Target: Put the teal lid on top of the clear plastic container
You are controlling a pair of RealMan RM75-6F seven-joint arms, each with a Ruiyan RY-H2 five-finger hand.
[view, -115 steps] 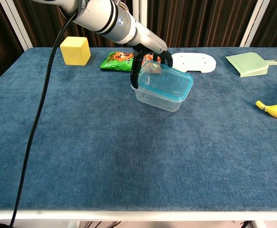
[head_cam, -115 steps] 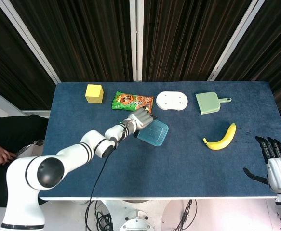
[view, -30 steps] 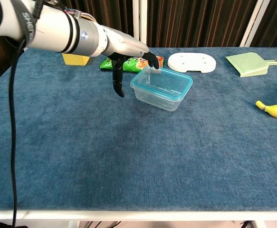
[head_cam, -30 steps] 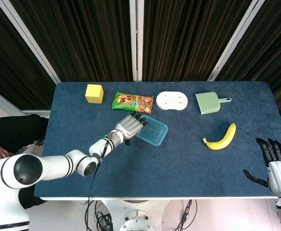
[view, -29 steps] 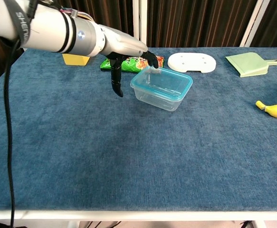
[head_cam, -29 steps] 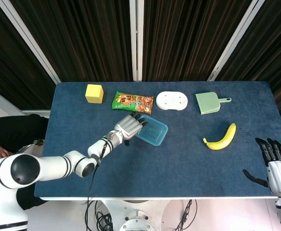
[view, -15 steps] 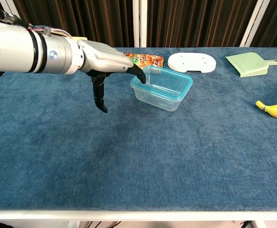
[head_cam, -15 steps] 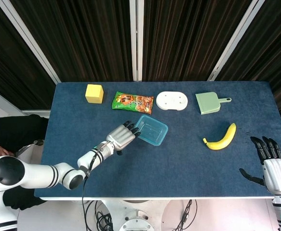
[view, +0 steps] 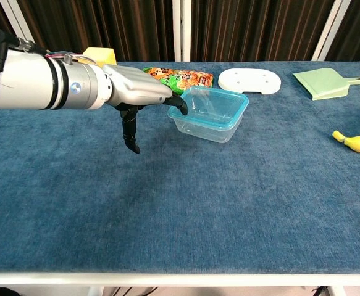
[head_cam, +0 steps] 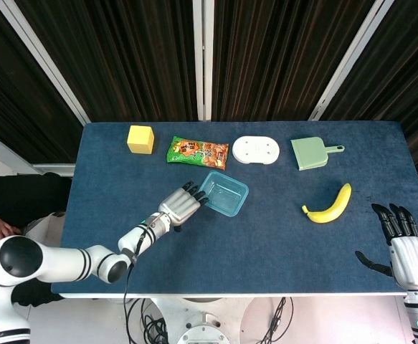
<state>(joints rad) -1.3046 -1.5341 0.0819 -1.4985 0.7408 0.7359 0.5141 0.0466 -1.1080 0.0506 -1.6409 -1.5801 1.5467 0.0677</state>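
The teal lid lies on top of the clear plastic container near the middle of the blue table. In the chest view the lid shows as a teal rim around the tub's top. My left hand is stretched flat just left of the container and holds nothing. Its fingertips reach the tub's left rim, and the thumb hangs down. My right hand hovers off the table's front right corner with its fingers spread, empty. The chest view does not show it.
Along the back of the table lie a yellow block, a snack bag, a white oval tray and a green dustpan. A banana lies to the right of the container.
My left hand let go of the lid and drew back to the front left, fingers straightening. The lid stays on the container, which shifted slightly. The right hand barely moved.
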